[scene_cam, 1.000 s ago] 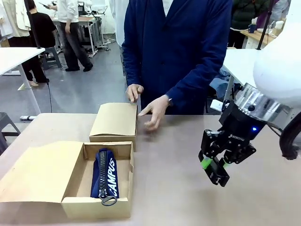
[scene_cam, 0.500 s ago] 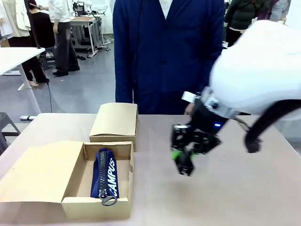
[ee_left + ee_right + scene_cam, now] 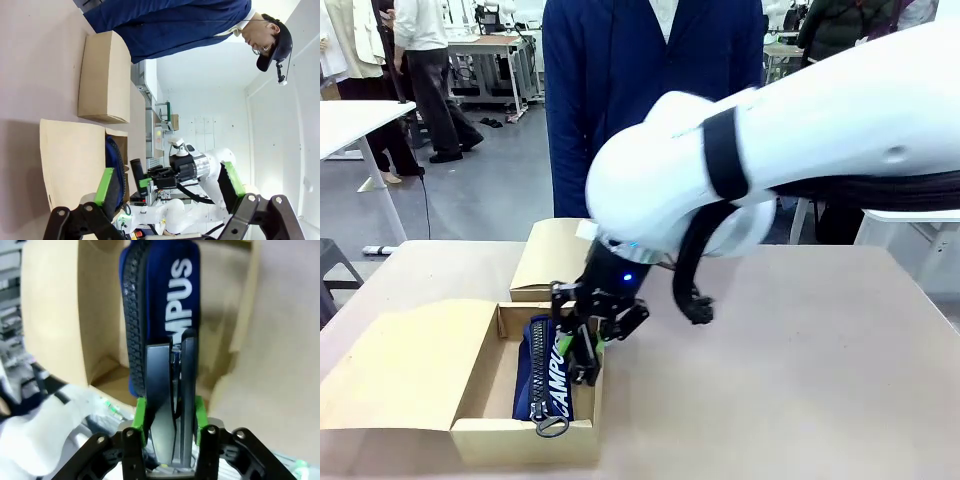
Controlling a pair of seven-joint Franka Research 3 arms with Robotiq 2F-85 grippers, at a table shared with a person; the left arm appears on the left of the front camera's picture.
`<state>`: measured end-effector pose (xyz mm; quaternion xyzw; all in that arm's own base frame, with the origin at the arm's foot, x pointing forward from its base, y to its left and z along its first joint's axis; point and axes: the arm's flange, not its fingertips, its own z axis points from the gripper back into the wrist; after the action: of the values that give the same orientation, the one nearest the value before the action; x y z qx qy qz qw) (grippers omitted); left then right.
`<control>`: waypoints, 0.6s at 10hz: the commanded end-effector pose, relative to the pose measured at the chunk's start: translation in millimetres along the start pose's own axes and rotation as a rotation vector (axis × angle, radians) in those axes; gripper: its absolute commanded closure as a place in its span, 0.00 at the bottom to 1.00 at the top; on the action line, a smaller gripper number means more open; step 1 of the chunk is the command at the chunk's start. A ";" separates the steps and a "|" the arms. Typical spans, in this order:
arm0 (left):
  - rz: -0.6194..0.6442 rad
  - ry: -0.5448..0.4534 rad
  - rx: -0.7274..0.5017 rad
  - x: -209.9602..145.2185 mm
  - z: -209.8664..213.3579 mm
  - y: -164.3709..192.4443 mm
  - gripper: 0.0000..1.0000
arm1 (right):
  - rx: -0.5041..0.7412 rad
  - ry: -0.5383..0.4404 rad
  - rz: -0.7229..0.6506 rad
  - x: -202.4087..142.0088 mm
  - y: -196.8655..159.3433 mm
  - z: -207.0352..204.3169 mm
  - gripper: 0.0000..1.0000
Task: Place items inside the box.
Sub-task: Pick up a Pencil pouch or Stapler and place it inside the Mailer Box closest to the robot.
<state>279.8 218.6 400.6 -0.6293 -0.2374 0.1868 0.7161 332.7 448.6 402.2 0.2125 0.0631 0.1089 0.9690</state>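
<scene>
table (image 3: 800, 380) carries an open cardboard box (image 3: 525, 440), and the navy pencil case (image 3: 538, 385) lies inside it. right gripper (image 3: 582, 358) hangs over the box, pinching a black stapler (image 3: 167, 390) over the case. left gripper (image 3: 170, 182) is spread wide, holding nothing.

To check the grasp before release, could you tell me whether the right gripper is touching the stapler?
Touching: in the right wrist view, the green pads of the right gripper press both sides of the stapler.
</scene>
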 end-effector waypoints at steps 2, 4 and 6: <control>-0.019 -0.006 -0.017 -4.9 -1.1 -0.7 0.00 | -0.082 -0.035 -0.032 13.1 19.2 -18.0 0.58; -0.019 -0.006 -0.017 -4.9 -1.1 -0.7 0.00 | -0.094 -0.050 -0.051 13.9 17.6 -24.6 0.58; -0.019 -0.006 -0.017 -4.9 -1.1 -0.7 0.00 | -0.088 -0.065 -0.057 13.9 14.9 -21.0 0.58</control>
<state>279.9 218.7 400.7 -0.6292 -0.2375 0.1867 0.7161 341.0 468.6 382.1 0.1759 0.0516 0.0921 0.9787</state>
